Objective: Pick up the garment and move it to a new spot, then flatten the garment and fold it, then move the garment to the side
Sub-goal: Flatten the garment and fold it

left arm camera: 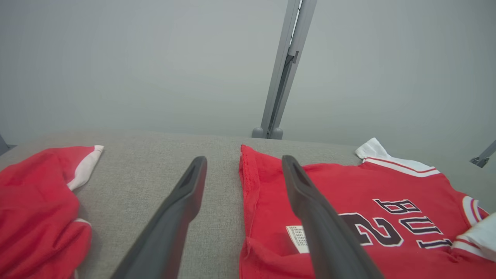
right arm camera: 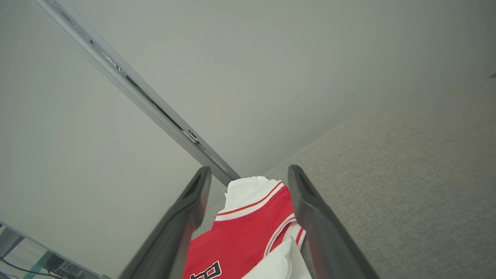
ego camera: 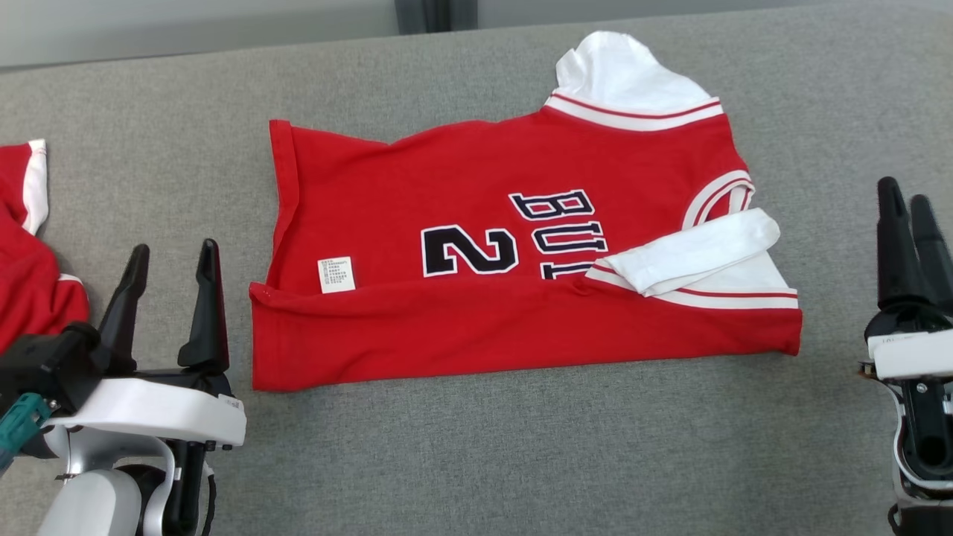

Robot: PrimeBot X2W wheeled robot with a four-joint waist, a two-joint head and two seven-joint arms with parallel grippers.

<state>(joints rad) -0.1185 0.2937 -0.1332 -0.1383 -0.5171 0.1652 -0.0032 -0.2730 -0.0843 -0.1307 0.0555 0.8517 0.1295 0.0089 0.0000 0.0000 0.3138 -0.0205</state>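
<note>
The garment point(ego camera: 476, 298) was laid folded on the counter point(ego camera: 521, 461). The left tool point(ego camera: 175, 249) and right tool point(ego camera: 904, 192) were set either side of it, spread wide and empty.

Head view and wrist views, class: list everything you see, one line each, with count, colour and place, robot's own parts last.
jersey: one, red with white sleeves, partly folded mid-table
second garment: one, red and white, crumpled at the table's left edge
care label: one, white, on the jersey's left end
table: one, grey fabric, under everything
post: one, grey, behind the table
left gripper: one, dark, open, lower left
right gripper: one, dark, open, lower right
</note>
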